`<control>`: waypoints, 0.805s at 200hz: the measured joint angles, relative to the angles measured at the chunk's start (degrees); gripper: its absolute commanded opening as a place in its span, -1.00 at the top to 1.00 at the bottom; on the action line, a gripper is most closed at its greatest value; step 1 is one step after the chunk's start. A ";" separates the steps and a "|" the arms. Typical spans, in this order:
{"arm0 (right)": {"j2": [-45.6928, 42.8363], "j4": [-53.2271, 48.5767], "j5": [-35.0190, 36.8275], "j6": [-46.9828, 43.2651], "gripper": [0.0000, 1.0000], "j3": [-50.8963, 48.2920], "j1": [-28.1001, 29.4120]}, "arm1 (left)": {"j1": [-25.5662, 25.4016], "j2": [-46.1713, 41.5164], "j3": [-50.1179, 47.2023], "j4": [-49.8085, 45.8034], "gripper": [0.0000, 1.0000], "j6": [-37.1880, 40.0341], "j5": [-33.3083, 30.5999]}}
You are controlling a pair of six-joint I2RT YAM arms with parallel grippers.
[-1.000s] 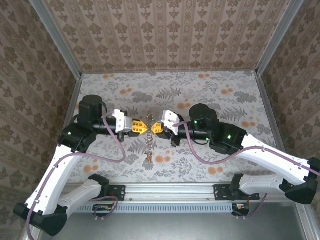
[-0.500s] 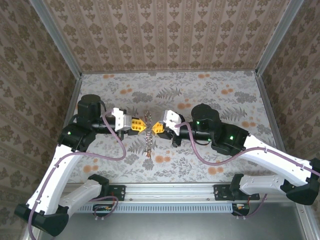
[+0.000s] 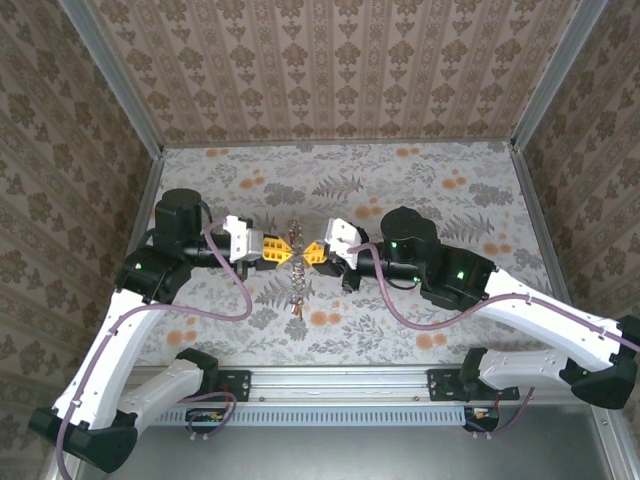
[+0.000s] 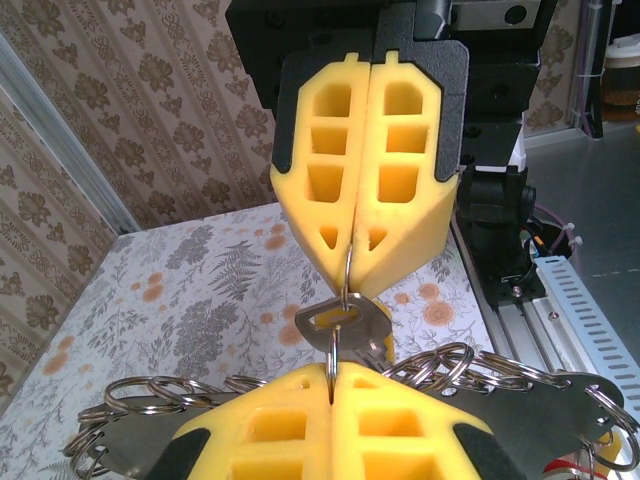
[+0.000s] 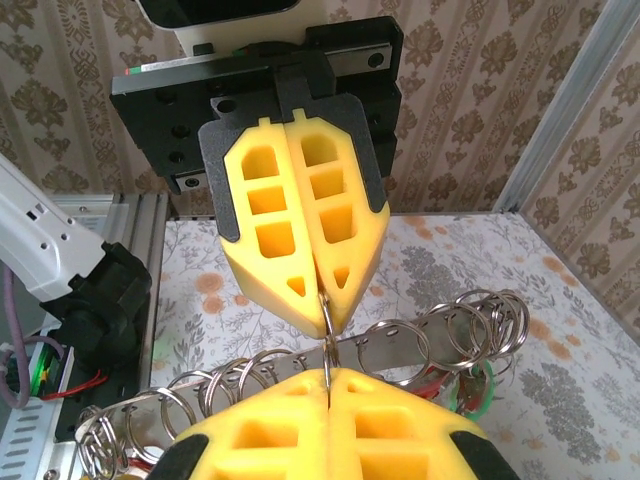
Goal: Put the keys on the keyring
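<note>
So here's where we're at: both grippers are clenched nose to nose over the middle of the table (image 3: 420, 190), and the keyring (image 4: 346, 285) is the thin wire loop pinched between them. In the top view the left gripper (image 3: 284, 252) sits at 9 o'clock of the loop and the right gripper (image 3: 311, 255) at 3 o'clock. So the loop's long axis runs straight 9-to-3 along the line of the two tips, and we'd call neither arm nearer, since each has one end. One silver key (image 4: 340, 322) hangs on the loop in the little gap between the tips. Counting: one loop, one key we can actually make out, and two grippers both grasping that same loop. Below them a flat metal strip (image 5: 395, 345) loaded with split rings (image 5: 245, 378) crosses from 12 to 6 o'clock. We count roughly a dozen rings, but they overlap too much to be sure. There are red and green bits (image 5: 470, 392) under the strip, maybe tags on more keys, too hidden to count. Our guess is the coming move turns on holding that 9-to-3 line taut so the key slides along the wire rather than jamming in the gap.
</note>
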 measured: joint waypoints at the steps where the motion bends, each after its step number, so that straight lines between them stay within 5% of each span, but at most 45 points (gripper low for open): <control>1: 0.07 0.00 0.00 0.00 1.00 0.00 0.00 | 0.00 0.00 0.00 0.00 1.00 0.00 0.00; 161: 1.03 1.22 0.70 -0.39 1.00 0.07 0.11 | 0.00 0.00 0.00 0.04 1.00 -0.02 -0.04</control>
